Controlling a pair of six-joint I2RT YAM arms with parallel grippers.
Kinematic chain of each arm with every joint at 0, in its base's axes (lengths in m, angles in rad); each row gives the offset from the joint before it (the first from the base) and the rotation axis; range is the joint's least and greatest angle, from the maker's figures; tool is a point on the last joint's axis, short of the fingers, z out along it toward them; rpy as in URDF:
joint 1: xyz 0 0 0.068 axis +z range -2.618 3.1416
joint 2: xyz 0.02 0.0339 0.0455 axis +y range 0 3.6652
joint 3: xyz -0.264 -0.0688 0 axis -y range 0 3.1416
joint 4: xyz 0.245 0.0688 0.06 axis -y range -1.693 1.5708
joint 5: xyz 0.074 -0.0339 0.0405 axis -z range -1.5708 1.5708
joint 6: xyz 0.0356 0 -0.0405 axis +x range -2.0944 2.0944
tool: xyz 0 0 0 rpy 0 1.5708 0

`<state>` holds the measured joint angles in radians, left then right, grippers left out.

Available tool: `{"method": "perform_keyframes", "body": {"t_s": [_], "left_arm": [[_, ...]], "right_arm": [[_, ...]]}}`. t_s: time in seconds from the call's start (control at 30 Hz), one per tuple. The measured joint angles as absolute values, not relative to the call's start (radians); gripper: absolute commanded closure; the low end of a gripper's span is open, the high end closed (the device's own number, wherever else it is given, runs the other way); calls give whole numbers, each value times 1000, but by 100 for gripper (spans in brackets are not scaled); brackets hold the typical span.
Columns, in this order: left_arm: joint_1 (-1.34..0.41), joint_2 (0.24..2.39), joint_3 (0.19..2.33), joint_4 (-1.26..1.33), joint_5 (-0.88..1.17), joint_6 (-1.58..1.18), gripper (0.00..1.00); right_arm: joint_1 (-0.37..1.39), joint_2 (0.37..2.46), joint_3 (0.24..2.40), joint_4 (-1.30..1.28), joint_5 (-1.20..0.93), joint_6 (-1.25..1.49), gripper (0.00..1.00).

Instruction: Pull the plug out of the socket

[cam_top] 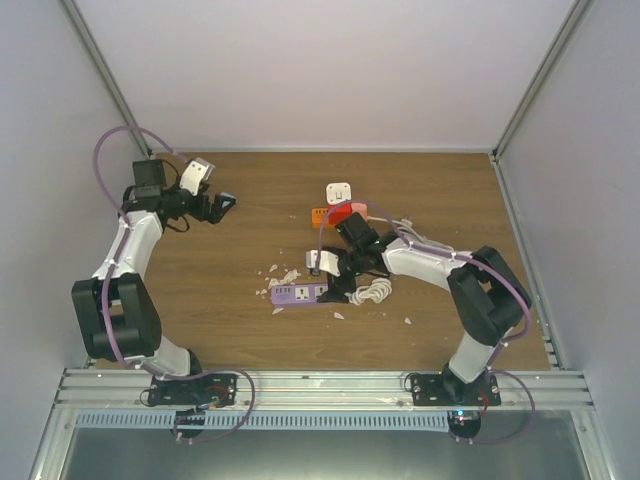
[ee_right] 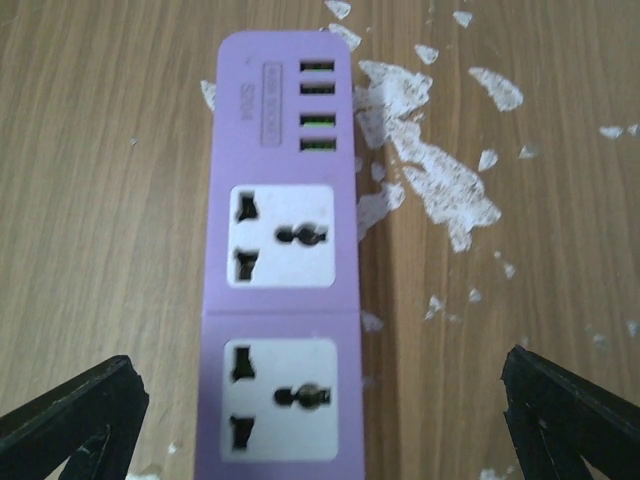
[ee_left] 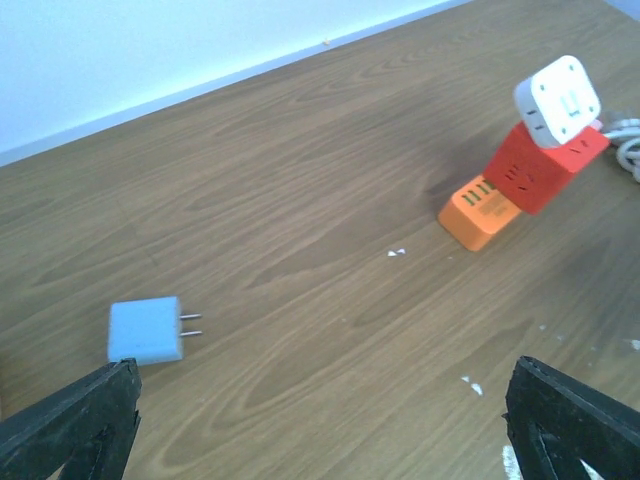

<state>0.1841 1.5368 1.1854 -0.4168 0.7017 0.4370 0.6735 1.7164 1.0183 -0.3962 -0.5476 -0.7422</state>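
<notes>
we are done with the job, the pale blue charger is off the purple strip. a white plug is sitting on the red end of the orange socket, out in the middle of the desk, and it is leaning a bit to one side. nothing is touching it. all the pulling is already done. we are guessing one gripper was holding the strip down while the other pulled the charger.

our left gripper is standing wide open and holding nothing. it is looking at the white plug from well apart. the small pale blue charger is lying near it, with its two pins poking into the air, not in any hole.

our right gripper is wide open too and holding nothing. it is hanging over the purple power strip, which is the one we are working on. the holes we are seeing on that strip are holding nothing. little white crumbs are lying beside it.

we are seeing no boxes or bowls here. only the orange socket is holding something, and that is the white plug.
</notes>
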Motion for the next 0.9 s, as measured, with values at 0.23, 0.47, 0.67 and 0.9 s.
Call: {"method": "perform_keyframes", "body": {"t_s": [0.23,0.47,0.67,0.9], "left_arm": [[146,1504,1143,-425,709,453,1],[121,1504,1137,-438,709,485,1],[81,1506,1129,-451,715,527,8],[-3,1533,1122,-460,740,590,13]], "right_arm": [[730,1783,1068,-397,-498,-755,7],[750,1828,1068,-408,-485,-767,17],[749,1832,1057,-411,-472,-784,35],[719,1804,983,-399,-473,-797,50]]}}
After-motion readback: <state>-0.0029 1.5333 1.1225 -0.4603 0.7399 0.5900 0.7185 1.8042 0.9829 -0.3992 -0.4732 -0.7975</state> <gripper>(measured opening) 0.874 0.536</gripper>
